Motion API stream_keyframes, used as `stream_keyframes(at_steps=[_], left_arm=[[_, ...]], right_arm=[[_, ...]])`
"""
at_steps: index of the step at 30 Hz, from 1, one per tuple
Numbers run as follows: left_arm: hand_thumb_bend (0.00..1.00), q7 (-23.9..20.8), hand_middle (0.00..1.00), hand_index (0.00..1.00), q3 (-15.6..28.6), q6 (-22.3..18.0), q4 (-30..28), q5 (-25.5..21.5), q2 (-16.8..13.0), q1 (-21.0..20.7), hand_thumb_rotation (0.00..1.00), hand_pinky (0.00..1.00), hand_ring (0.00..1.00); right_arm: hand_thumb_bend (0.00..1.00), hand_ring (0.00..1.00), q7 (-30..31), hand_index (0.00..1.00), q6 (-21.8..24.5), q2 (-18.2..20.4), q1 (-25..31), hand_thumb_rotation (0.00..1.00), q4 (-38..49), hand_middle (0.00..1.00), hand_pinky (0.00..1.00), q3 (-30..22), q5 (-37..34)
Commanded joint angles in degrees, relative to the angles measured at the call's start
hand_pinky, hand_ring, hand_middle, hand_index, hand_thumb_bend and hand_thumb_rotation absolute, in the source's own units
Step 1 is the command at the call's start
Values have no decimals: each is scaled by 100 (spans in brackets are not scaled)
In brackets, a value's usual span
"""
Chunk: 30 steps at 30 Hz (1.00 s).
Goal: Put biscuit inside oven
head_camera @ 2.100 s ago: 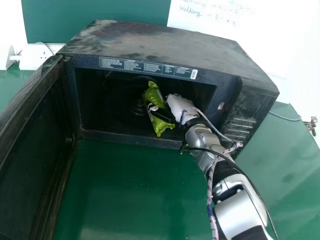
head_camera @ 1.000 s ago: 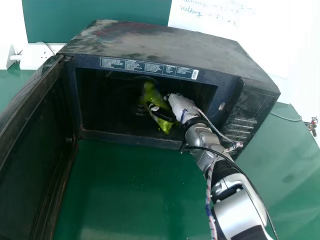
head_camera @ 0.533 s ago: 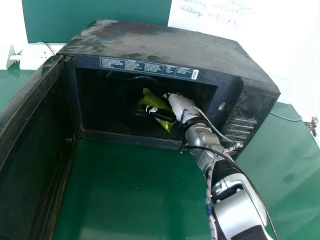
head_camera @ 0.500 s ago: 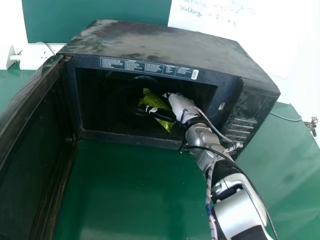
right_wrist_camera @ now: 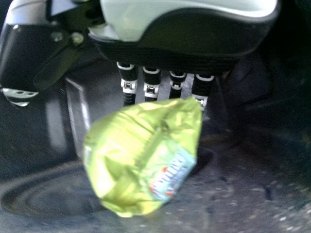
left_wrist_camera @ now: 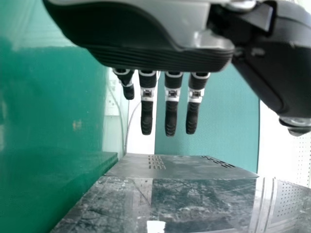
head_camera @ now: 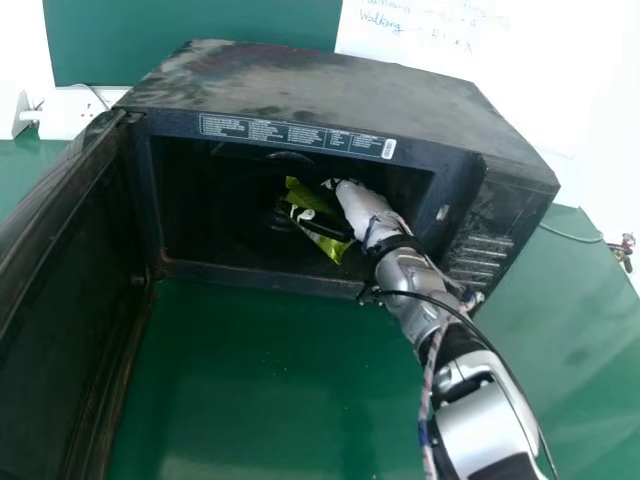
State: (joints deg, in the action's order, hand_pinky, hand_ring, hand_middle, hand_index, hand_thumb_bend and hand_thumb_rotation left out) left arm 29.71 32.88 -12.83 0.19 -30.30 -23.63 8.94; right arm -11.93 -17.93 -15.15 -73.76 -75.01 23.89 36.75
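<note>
My right hand (head_camera: pixel 358 206) is inside the oven (head_camera: pixel 330 80), toward the right of its cavity. The green biscuit packet (head_camera: pixel 334 246) lies slanted beside it, partly covered by the dark thumb. In the right wrist view, the right hand (right_wrist_camera: pixel 151 77) has its fingers extended, with the biscuit packet (right_wrist_camera: pixel 121 155) at their tips and not enclosed; the thumb stands well apart from it. My left hand (left_wrist_camera: pixel 171 109) has straight fingers and holds nothing in the left wrist view, behind the open door of the oven (left_wrist_camera: pixel 184 167).
The oven door (head_camera: pixel 70 290) stands swung out on the left side. The cavity's lower front edge (head_camera: pixel 260 278) and right wall sit close to my right forearm. The green table (head_camera: pixel 250 380) extends before the oven, and a cable crosses it at the right.
Inside the oven the packet has tipped over, and its lower end has shifted slightly right. My right wrist and forearm have turned a little; the hand stays near the same spot.
</note>
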Motion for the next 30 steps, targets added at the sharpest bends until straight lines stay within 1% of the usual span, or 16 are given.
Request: stream_keyframes(at_steps=[1, 3, 6, 8, 12, 16, 18, 20, 24, 30], left_arm=[[70, 6, 83, 81, 33, -18, 15, -1, -10, 7, 66, 77, 80], [71, 5, 82, 81, 37, -22, 50, 16, -17, -7, 69, 79, 81], [73, 19, 82, 81, 42, -33, 85, 25, -24, -19, 72, 80, 81], [73, 26, 82, 81, 42, -44, 100, 34, -28, -22, 70, 79, 79], [73, 42, 82, 81, 43, -81, 127, 41, -21, -30, 71, 75, 79], [73, 100, 83, 82, 44, -60, 138, -16, -31, -30, 69, 76, 80], [73, 112, 83, 82, 44, -24, 102, -44, -25, -23, 70, 77, 80], [73, 126, 83, 81, 40, -52, 91, -29, -15, -29, 71, 77, 80], [72, 93, 83, 80, 34, -58, 67, 6, -1, -31, 71, 71, 79], [75, 88, 84, 81, 33, -79, 84, 49, -18, -26, 72, 72, 79]], right_arm=[[97, 72, -168, 81, -201, -231, 275, 52, 68, 81, 58, -44, -55], [98, 72, -230, 81, -355, -307, 389, 52, 119, 80, 58, -50, -65], [98, 72, -351, 80, -522, -385, 546, 52, 177, 80, 59, -73, -83], [98, 73, -415, 80, -618, -416, 629, 51, 201, 80, 60, -100, -108], [97, 73, -487, 80, -796, -492, 745, 52, 267, 80, 60, -96, -94], [96, 73, -488, 81, -954, -582, 859, 52, 406, 81, 60, -101, -103], [95, 73, -488, 81, -1006, -640, 927, 51, 506, 81, 60, -85, -79], [94, 73, -505, 81, -1101, -689, 1019, 52, 621, 81, 60, -94, -85], [95, 73, -494, 81, -1321, -775, 1252, 52, 879, 81, 59, -155, -157], [95, 73, -307, 81, -1485, -947, 1755, 53, 1557, 81, 60, -296, -310]])
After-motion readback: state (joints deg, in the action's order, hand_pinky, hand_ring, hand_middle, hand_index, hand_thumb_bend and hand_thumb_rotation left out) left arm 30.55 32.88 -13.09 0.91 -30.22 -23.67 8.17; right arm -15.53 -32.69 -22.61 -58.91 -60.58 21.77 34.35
